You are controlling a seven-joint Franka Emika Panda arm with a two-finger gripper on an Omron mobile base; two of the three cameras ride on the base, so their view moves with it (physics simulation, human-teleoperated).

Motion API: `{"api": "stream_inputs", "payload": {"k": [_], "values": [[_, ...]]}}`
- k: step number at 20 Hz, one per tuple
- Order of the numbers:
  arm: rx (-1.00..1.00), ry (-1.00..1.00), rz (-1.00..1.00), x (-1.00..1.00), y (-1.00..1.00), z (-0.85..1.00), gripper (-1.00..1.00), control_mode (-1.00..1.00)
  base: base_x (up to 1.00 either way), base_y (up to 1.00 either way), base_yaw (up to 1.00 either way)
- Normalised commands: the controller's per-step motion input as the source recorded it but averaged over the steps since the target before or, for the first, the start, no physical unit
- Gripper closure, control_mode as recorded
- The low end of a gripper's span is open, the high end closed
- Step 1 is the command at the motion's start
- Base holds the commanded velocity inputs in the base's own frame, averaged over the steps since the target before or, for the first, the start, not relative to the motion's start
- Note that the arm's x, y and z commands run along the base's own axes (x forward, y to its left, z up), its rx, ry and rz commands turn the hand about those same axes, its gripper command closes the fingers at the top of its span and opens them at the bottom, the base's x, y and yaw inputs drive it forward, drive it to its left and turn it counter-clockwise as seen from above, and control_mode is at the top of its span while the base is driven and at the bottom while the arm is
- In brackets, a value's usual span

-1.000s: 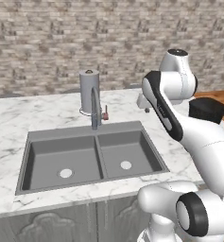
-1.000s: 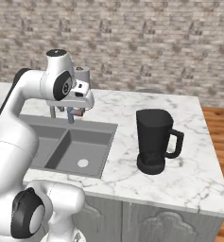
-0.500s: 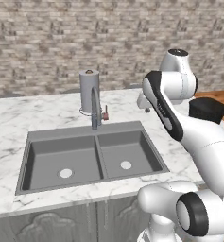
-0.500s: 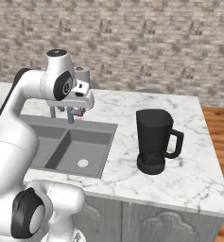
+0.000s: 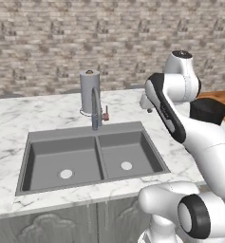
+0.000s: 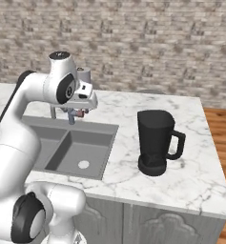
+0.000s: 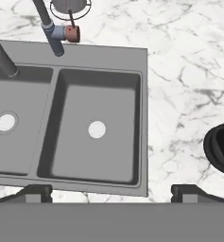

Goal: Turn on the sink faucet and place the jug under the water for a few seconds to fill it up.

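Approach stage: gripper (image 7: 111, 191) spread wide, empty, above sink (image 7: 142, 118). Faucet (image 7: 47, 26) lever upper left, dry. Next: reach right toward jug (image 6: 155, 142).

Kitchen, marble counter (image 5: 19, 118), sink (image 5: 61, 144), brick wall (image 5: 61, 42)

No readable text or labels anywhere

Jug (image 7: 220, 148) cut by hand view's edge; in left base view, mostly behind arm.
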Motion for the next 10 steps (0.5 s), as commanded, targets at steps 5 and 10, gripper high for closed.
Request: {"api": "stream_inputs", "payload": {"k": [5,10], "values": [[0.00,-0.38,0.17,0.55,-0.18,-0.63,-1.00,-1.00,0.00,0.00,0.00],[0.00,-0.37,0.23,0.81,0.13,-0.38,-1.00,-1.00,0.00,0.00,0.00]]}}
